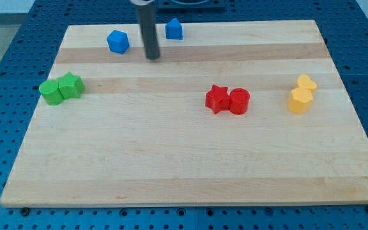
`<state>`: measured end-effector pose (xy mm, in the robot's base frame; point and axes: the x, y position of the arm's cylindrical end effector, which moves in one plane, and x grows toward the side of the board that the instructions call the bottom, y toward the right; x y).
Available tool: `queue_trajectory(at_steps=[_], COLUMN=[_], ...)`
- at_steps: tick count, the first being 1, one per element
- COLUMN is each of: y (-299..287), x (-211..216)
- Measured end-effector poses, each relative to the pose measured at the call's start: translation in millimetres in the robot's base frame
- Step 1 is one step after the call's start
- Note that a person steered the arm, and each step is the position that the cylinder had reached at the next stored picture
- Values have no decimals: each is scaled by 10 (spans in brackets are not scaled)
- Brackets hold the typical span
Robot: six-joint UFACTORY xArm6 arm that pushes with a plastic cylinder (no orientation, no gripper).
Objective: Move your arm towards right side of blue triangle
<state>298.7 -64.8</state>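
Position check: my tip point(153, 57) sits upper centre of frame, between blue cube point(117, 41) and blue triangle point(174, 29), lower-left of the triangle, not its right. No gripper fitted, only a bare rod.

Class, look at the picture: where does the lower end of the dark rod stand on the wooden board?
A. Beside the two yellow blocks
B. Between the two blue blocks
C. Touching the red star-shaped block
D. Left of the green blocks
B: my tip stands near the view's top, between the blue block on the left and the blue block on the right, touching neither.
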Motion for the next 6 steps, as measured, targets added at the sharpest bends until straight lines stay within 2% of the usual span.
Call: queue_trajectory(at_steps=[1, 3, 4, 5, 6], y=[443, 935, 942, 926, 602], x=[-25, -434, -830, -1051, -1064])
